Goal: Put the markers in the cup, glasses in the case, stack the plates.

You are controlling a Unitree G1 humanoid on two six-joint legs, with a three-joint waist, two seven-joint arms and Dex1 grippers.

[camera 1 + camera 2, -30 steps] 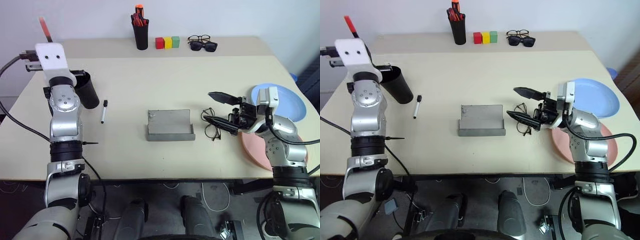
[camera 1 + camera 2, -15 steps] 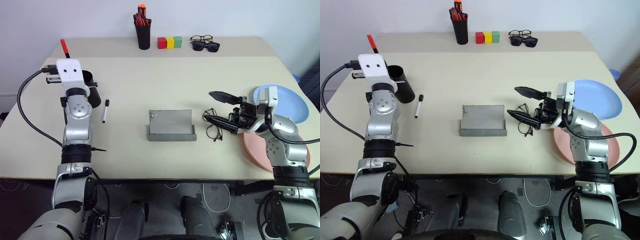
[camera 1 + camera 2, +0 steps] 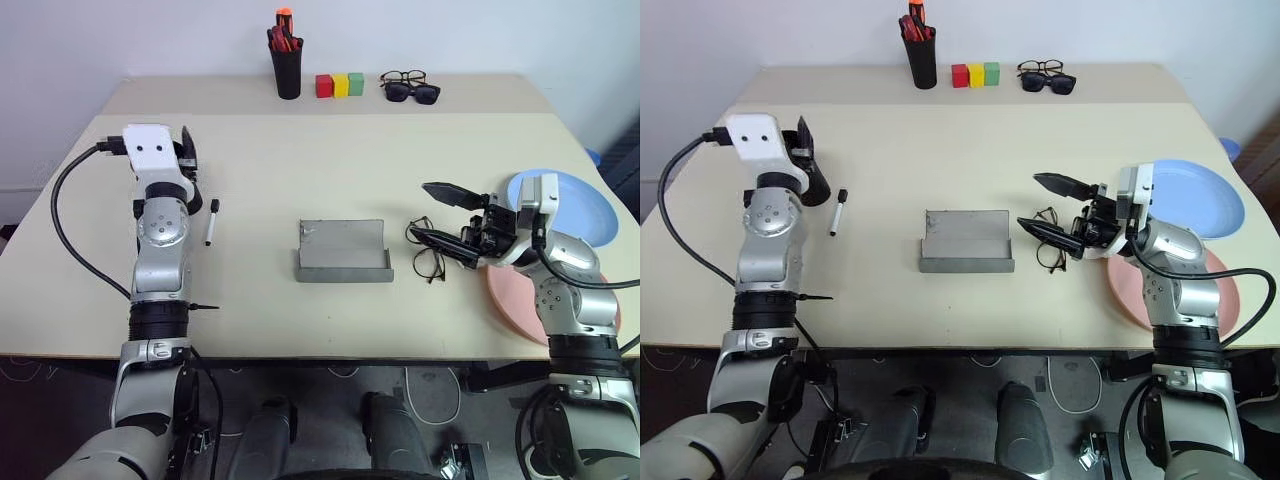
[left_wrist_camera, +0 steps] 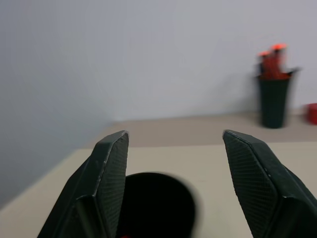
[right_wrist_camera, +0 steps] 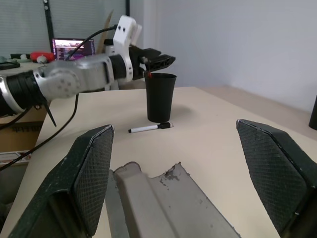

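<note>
Mostly hidden behind the left gripper (image 3: 186, 152): the cup (image 3: 816, 187), just a sliver of black wall showing beside the white marker (image 3: 209, 221). Blurred and cut off at the picture's edge between the fingers (image 4: 106, 168): cup mouth, with a faint red speck at its rim, too small to identify. Partly covered by the right arm: pink plate (image 3: 512, 300) and blue plate (image 3: 577, 205).

My two head eyes look steeply down over the whole desk (image 3: 330, 170) from close above — my left wrist camera peers low along its fingers into the cup (image 4: 156, 203), which my right wrist camera also sees across the desk.
</note>
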